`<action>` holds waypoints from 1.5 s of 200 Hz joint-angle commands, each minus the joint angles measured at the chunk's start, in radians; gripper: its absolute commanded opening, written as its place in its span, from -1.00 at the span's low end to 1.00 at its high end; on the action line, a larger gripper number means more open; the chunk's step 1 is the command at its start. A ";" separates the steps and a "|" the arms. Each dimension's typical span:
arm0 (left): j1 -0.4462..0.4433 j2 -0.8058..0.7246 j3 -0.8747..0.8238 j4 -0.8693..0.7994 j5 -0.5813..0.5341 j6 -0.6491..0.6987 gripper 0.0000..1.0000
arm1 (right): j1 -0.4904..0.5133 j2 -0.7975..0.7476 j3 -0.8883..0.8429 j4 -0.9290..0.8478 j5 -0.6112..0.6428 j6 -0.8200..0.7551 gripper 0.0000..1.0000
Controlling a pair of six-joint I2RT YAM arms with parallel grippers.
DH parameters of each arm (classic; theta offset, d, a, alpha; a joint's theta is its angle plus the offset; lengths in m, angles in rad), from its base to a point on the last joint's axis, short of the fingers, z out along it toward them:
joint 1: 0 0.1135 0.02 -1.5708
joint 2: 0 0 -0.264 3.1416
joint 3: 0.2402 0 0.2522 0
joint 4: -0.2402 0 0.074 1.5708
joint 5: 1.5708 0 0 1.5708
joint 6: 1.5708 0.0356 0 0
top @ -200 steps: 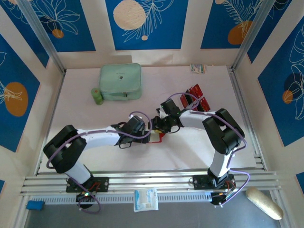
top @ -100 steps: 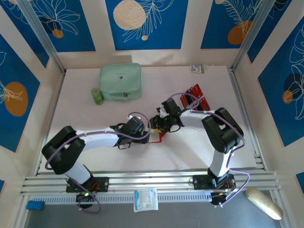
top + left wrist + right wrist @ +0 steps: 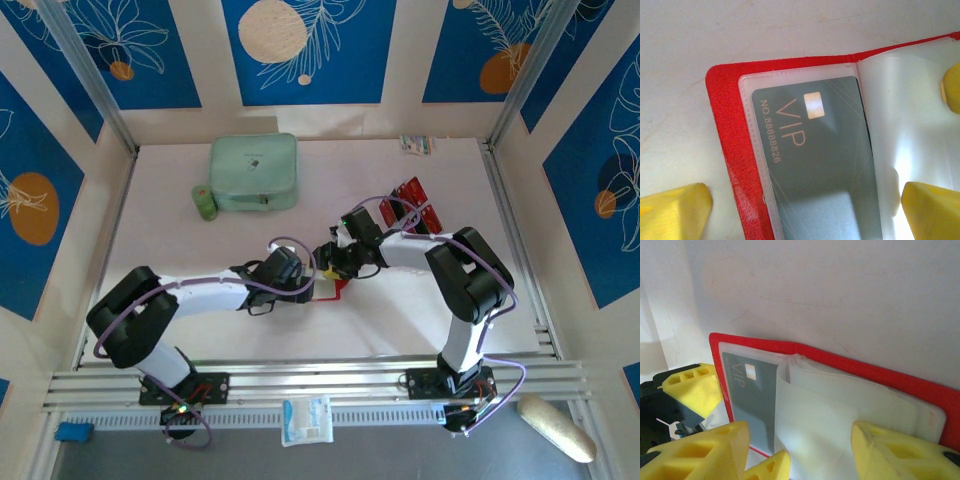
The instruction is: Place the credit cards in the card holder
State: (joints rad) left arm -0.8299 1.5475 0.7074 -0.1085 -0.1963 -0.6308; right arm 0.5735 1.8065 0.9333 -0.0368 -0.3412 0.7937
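Observation:
The card holder (image 3: 336, 290) is a red wallet lying open on the table, with both grippers meeting over it. A dark grey VIP card (image 3: 810, 165) sits inside its left clear sleeve (image 3: 752, 405). My left gripper (image 3: 800, 215) is open; one yellow fingertip (image 3: 670, 212) is outside the card holder's (image 3: 722, 125) left edge and the other rests on the clear pages. My right gripper (image 3: 800, 450) is open over the card holder (image 3: 865, 371), with a loose clear sleeve page (image 3: 815, 435) bowed up between its fingers. Red credit cards (image 3: 410, 192) stand in a clear stand behind the right arm.
A mint-green case (image 3: 253, 172) and a small green roll (image 3: 205, 203) sit at the back left. A small packet (image 3: 417, 144) lies by the back wall. The left gripper's fingers (image 3: 690, 385) crowd the right wrist view's left side.
Both grippers stay over the open wallet. The left arm has eased slightly to the left; nothing was picked up or let go.

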 commanded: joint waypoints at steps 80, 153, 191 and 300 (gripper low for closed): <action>-0.004 -0.012 -0.040 -0.053 -0.037 -0.023 0.97 | -0.020 -0.040 -0.063 -0.009 0.042 0.018 0.21; -0.003 -0.015 -0.055 -0.044 -0.040 -0.029 0.97 | -0.020 -0.043 -0.069 -0.010 0.068 0.032 0.26; -0.003 -0.010 -0.065 -0.036 -0.041 -0.031 0.97 | -0.021 -0.031 -0.066 -0.014 0.069 0.041 0.27; -0.002 -0.023 -0.088 -0.007 -0.034 -0.033 0.97 | -0.010 0.018 0.010 -0.018 -0.045 0.003 0.22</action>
State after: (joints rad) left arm -0.8318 1.5257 0.6586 -0.0414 -0.2153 -0.6495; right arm 0.5606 1.7908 0.9077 -0.0086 -0.3630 0.8314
